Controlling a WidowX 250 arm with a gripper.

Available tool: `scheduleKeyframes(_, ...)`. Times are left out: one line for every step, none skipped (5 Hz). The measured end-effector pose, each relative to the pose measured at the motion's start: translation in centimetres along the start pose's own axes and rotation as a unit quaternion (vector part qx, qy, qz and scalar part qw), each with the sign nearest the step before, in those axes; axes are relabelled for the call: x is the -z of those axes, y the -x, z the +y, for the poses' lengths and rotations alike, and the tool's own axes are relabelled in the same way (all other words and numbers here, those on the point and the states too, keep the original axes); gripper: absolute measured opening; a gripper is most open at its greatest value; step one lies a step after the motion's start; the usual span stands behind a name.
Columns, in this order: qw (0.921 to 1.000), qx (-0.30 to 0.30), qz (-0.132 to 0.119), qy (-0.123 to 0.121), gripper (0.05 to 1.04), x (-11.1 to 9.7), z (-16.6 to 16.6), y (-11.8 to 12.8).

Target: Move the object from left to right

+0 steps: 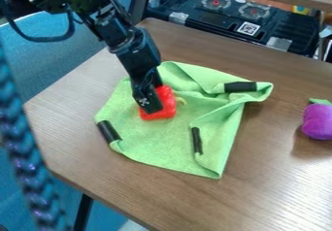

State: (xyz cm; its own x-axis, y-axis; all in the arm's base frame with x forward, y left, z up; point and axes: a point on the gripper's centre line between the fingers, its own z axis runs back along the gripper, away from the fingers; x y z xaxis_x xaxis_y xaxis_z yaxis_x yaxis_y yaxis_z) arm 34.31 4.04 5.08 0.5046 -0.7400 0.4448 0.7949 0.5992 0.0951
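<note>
Red object (169,109) lies partly behind the pincer (152,107), whose opening and hold I cannot tell.

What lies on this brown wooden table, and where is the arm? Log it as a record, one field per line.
gripper: black two-finger gripper, down at the red object
red object: shiny, blocky, on the cloth
cloth: light green fabric, rumpled, folded over at right
strips: three, black, on the cloth
right edge: rounded purple object, green top
grasp: cannot tell
</note>
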Motion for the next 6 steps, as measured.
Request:
scheduleKeyframes(0.9999,-0.005,-0.010,-0.003,1.000,0.7,0.0,-0.3)
scheduleKeyframes(0.9998,-0.019,0.003,0.008,0.967,1.8,-0.2,0.3)
scheduleKeyframes(0.9994,-0.033,-0.006,0.000,0.823,2.1,0.3,0.1)
scheduleKeyframes(0.9991,-0.042,-0.007,0.003,0.822,1.9,0.3,0.0)
scheduleKeyframes(0.9986,-0.044,-0.018,0.022,0.822,1.0,-0.3,-0.5)
scheduleKeyframes(0.9987,-0.012,-0.027,-0.042,0.823,-3.0,-0.3,-2.4)
